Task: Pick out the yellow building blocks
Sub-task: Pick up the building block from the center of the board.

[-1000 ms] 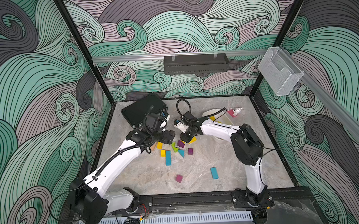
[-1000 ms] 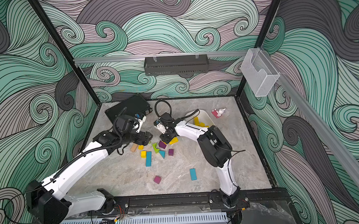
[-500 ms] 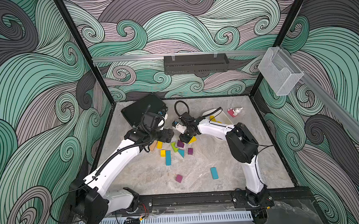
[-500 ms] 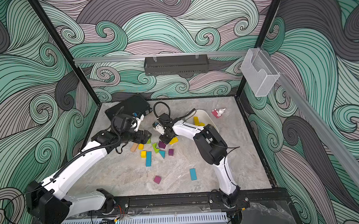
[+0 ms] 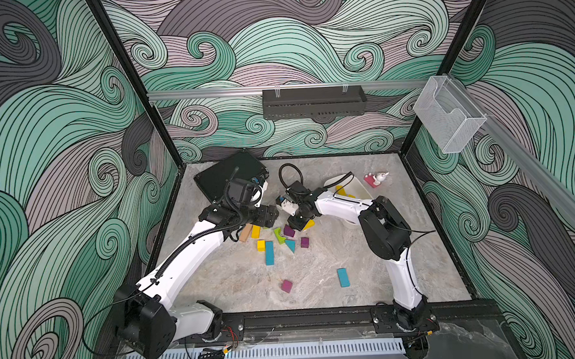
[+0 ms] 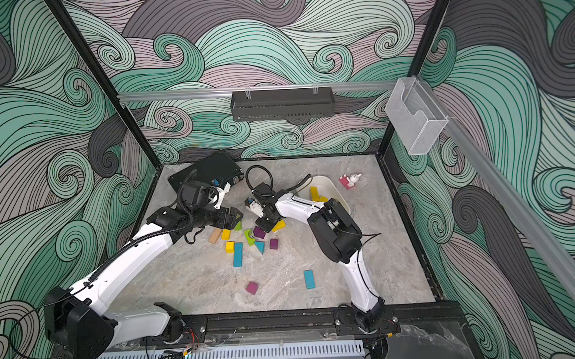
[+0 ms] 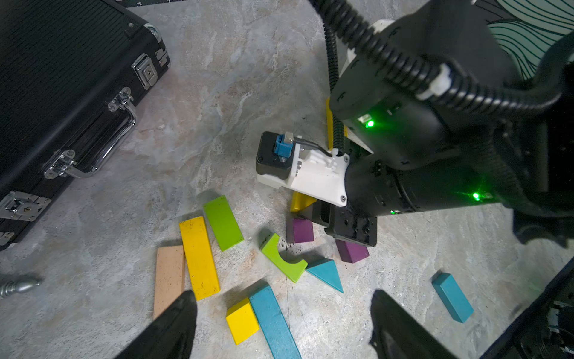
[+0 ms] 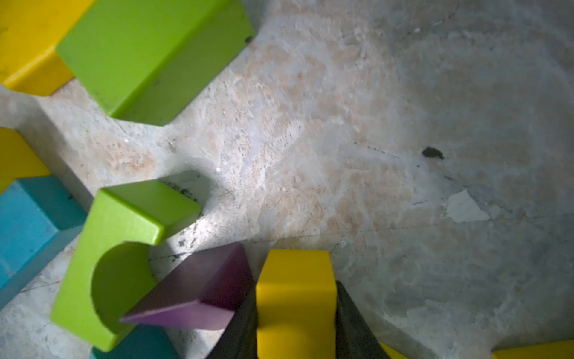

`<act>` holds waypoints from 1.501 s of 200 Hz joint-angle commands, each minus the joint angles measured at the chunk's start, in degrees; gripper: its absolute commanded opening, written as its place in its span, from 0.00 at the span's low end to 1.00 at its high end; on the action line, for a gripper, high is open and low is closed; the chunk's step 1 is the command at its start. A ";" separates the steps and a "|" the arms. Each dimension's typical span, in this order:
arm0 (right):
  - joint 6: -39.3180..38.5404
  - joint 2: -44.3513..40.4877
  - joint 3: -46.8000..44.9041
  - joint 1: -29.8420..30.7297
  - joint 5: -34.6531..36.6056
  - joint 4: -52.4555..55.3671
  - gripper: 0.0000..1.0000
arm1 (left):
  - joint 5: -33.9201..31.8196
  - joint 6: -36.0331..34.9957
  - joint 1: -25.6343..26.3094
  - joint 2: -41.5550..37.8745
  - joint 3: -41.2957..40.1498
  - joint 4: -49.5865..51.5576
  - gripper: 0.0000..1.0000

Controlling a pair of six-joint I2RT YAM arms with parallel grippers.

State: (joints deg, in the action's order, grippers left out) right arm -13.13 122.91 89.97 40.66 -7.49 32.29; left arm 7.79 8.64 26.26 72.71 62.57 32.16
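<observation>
One yellow blk (image 8: 296,298) btwn right tool (image 8: 296,323) jaws

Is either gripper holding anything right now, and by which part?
The right gripper is clamped on a yellow block, one finger against each of its two opposite side faces. The left gripper is open and holds nothing.

Pretty cramped in the middle: a tight cluster with a yellow bar (image 7: 199,257) touching a tan bar (image 7: 169,277), green bar (image 7: 223,222) just beside, green arch (image 7: 281,260), teal triangle (image 7: 326,273) and purple blocks (image 7: 299,230) packed close. Right gripper (image 8: 296,310) wedged in there, purple wedge (image 8: 198,292) against one finger. Black case (image 5: 228,176) blocking the far left corner, white bin (image 6: 330,188) far right. Loads of bare tabletop (image 5: 319,297) near the front, just a teal block (image 5: 342,277) and purple cube (image 5: 286,285).
</observation>
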 commanded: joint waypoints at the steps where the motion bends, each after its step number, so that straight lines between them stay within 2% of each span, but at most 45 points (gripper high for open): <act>1: -0.23 0.23 -0.10 0.20 0.22 0.93 0.35 | 1.74 0.84 -0.68 0.35 0.52 -0.35 0.87; 93: 0.82 -3.70 -0.32 0.20 1.08 0.93 0.30 | 4.06 2.11 -1.78 1.71 0.47 -0.70 0.87; 300: 6.65 -14.37 -3.65 -0.97 2.02 0.91 0.29 | 5.97 2.37 -1.98 3.51 0.79 -1.03 0.87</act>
State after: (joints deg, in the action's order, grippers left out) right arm -8.60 111.57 87.37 40.53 -6.02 32.58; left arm 12.10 10.59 24.73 74.96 62.57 31.70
